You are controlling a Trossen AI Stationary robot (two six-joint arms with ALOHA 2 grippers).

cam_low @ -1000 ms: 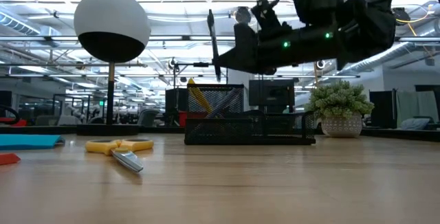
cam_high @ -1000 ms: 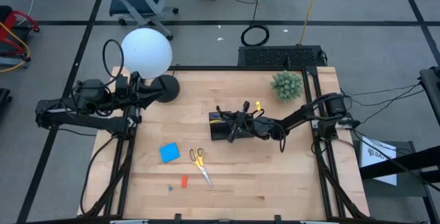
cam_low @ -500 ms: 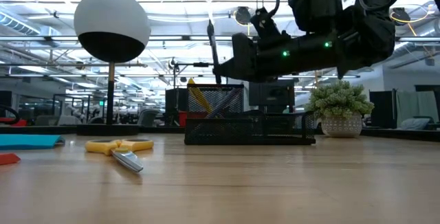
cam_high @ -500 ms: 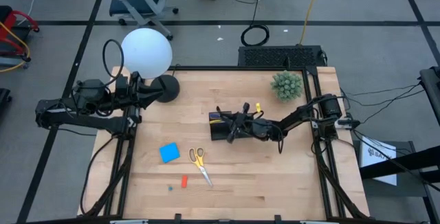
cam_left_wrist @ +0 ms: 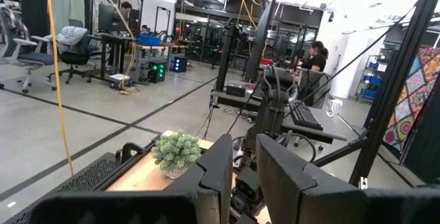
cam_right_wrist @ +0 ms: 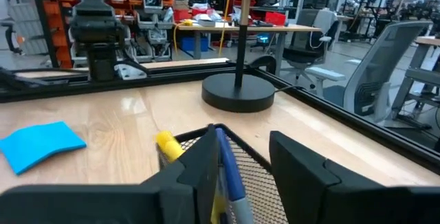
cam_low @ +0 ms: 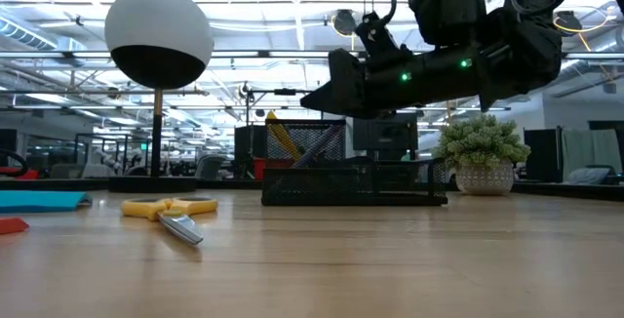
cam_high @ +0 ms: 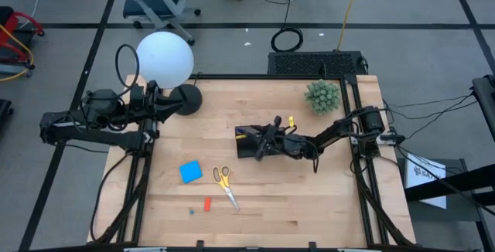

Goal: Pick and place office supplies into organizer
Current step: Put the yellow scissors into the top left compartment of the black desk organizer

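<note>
The black mesh organizer (cam_high: pixel 249 142) stands mid-table, with a yellow pen (cam_right_wrist: pixel 167 141) and a blue pen (cam_right_wrist: pixel 230 172) leaning in its taller back compartment (cam_low: pixel 304 152). My right gripper (cam_right_wrist: pixel 244 162) hovers level just above that compartment, open, with nothing between its fingers. Yellow-handled scissors (cam_high: pixel 224 182), a blue pad (cam_high: pixel 190 171) and a small red piece (cam_high: pixel 207 203) lie flat on the wood toward the near left. My left gripper (cam_left_wrist: pixel 244 176) waits raised at the table's left edge, next to the lamp, with a narrow empty gap between its fingers.
A lamp with a white globe (cam_high: pixel 165 59) and a black round base (cam_high: pixel 186 99) stands at the far left. A green spiky plant (cam_high: pixel 322 96) is at the far right. Bare wood lies along the near edge and to the right of the organizer.
My right gripper has opened over the organizer's back compartment. The black pen that stood upright in its fingers has left them and dropped out of sight toward the organizer. The gripper itself has hardly shifted.
</note>
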